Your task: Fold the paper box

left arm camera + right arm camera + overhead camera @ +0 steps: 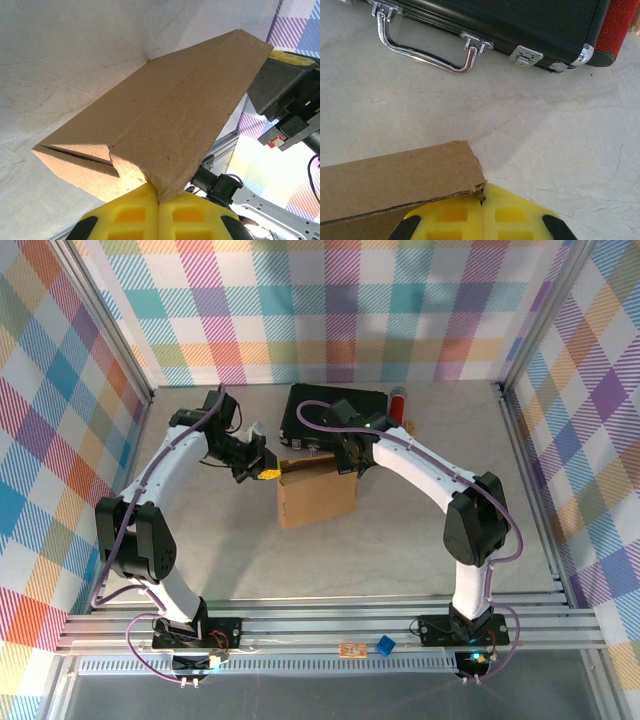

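we are seeing the paper box mid-desk between plaid walls, left fingers and right fingers each clamping a corner, the right wrist view adding the black case and its chrome handle.

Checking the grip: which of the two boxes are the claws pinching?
The brown paper box, pinched by the left claw and right claw; the black case with the chrome handle lies free behind it.

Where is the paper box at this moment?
Seen from above, the paper box sits mid-table, just in front of the black case. The left gripper pinches its far-left corner, and the right gripper pinches its far-right corner.
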Available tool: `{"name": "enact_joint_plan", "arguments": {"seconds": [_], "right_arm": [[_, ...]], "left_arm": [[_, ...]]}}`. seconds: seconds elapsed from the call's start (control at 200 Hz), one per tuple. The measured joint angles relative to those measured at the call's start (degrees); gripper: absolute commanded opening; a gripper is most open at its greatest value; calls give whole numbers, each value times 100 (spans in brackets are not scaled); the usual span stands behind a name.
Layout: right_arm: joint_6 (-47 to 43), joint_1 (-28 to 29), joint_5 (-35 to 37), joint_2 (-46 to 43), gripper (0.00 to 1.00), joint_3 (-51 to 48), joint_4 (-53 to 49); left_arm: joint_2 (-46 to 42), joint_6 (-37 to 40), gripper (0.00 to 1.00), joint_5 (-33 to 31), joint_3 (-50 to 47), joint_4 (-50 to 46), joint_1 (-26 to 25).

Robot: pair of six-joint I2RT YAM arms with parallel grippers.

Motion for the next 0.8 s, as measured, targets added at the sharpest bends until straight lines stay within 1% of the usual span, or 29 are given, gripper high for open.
{"name": "enact_joint_plan", "arguments": {"seconds": [0.24, 0.555, 0.8], "right_arm": [[61, 0, -4, 20, 0, 28, -66], [188, 0, 20, 52, 0, 28, -118], [225, 0, 11, 116, 0, 28, -208]], "left_arm": [[11, 101, 0, 92, -133, -68, 0], [26, -15, 0, 337, -216, 70, -28], [26, 0, 0, 339, -407, 48, -107]]}}
